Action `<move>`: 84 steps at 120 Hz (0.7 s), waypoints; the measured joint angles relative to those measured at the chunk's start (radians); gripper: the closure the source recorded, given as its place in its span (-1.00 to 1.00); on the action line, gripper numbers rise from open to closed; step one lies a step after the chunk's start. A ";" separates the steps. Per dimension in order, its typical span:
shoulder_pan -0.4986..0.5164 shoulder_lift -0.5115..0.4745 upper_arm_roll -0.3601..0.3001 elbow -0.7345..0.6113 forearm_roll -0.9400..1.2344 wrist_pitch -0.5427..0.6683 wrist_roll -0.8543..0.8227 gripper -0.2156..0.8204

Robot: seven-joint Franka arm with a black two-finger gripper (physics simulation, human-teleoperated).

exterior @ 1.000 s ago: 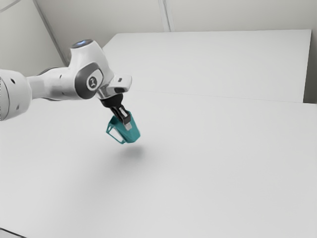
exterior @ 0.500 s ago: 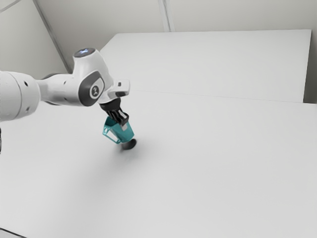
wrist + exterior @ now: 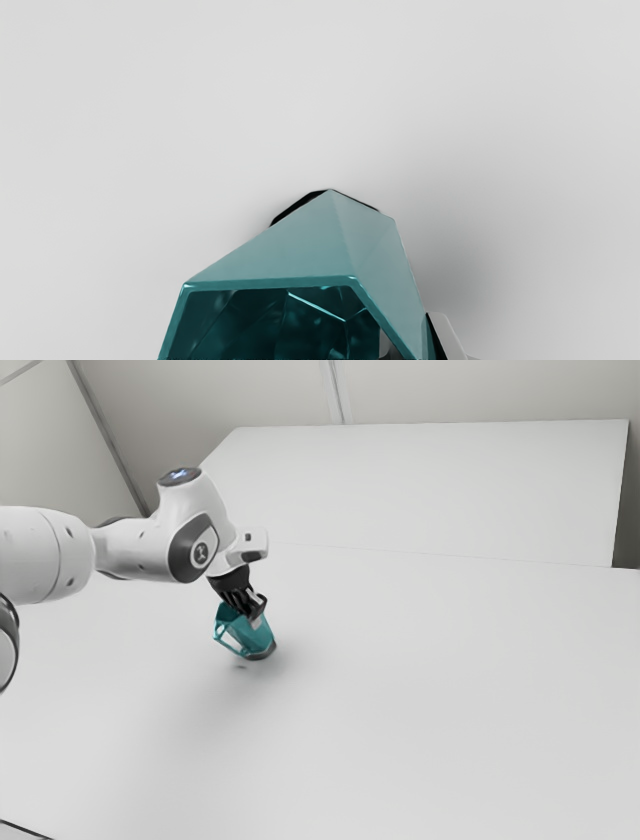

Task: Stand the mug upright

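While the wrist view's edge is cutting off the tilted mug (image 3: 295, 250), my gripper (image 3: 256, 621) is slanting downward, pinching the mug's wall between nearly closed fingers.

A room a bit like a lab was shown, but its kind could not be told for sure. A white robot arm (image 3: 140, 548) was seen over a wide white table (image 3: 420, 700). Pale walls (image 3: 50, 430) were seen behind, and one was crossed by a strip (image 3: 336, 392).
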 joint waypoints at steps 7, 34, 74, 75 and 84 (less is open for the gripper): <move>0.000 0.002 0.000 -0.001 -0.007 0.004 -0.002 0.76; 0.000 -0.007 0.001 -0.001 -0.021 0.014 -0.005 0.29; -0.005 -0.118 0.003 0.056 -0.015 -0.045 -0.004 -0.18; -0.005 -0.119 0.003 0.062 -0.015 -0.050 -0.004 -0.19; -0.003 -0.133 0.003 0.120 0.007 -0.101 -0.004 -0.29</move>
